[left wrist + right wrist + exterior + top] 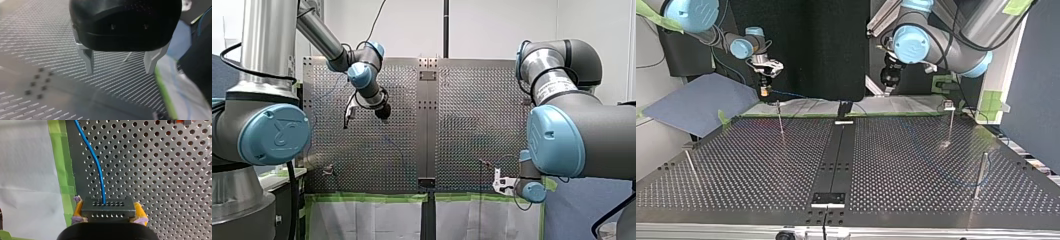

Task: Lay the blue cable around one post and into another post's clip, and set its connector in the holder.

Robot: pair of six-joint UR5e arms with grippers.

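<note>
The right gripper [108, 213] has its yellow-padded fingers [78, 207] clamped on the black connector [108, 206]. It holds the connector above the perforated tabletop [162, 175], just beside the green tape [61, 157] along the edge. The blue cable [96, 162] leaves the connector and curves ahead over the holes. The left gripper [120, 68] hangs over the tabletop with its metal fingers [88, 60] spread wide.

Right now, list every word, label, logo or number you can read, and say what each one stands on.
None reads as clear text.
Raised logo on my left arm's blue joint cap: a mark shows, but its letters are not legible.
Print on my right arm's white label band: too small to read.
</note>
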